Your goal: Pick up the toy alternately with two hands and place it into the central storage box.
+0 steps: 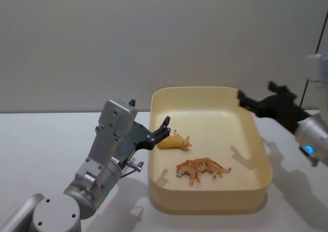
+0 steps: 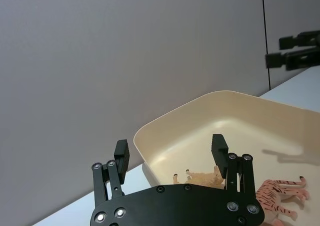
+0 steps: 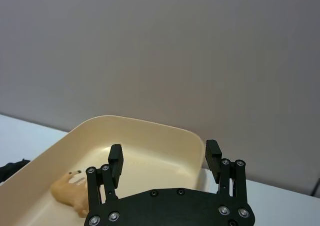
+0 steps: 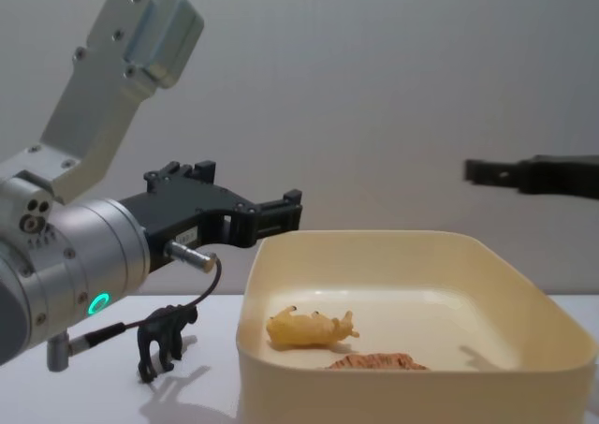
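The central storage box (image 1: 205, 201) is a cream-yellow tub right of centre on the table. Inside lie a yellow toy animal (image 1: 174, 141) on its side and an orange striped tiger (image 1: 202, 168). My left gripper (image 1: 164, 128) hovers open and empty above the tub's left rim, close to the yellow toy (image 2: 200, 177). At the tub's far right corner my right gripper (image 1: 242, 99) hangs open and empty, well above the rim. A small black toy animal (image 4: 167, 340) stands on the table left of the tub (image 4: 402, 396), under the left arm.
The white table (image 1: 46, 140) spreads out left of the tub. A plain grey wall (image 1: 154, 37) stands behind. A dark cable (image 4: 159, 321) loops from the left wrist just above the black toy.
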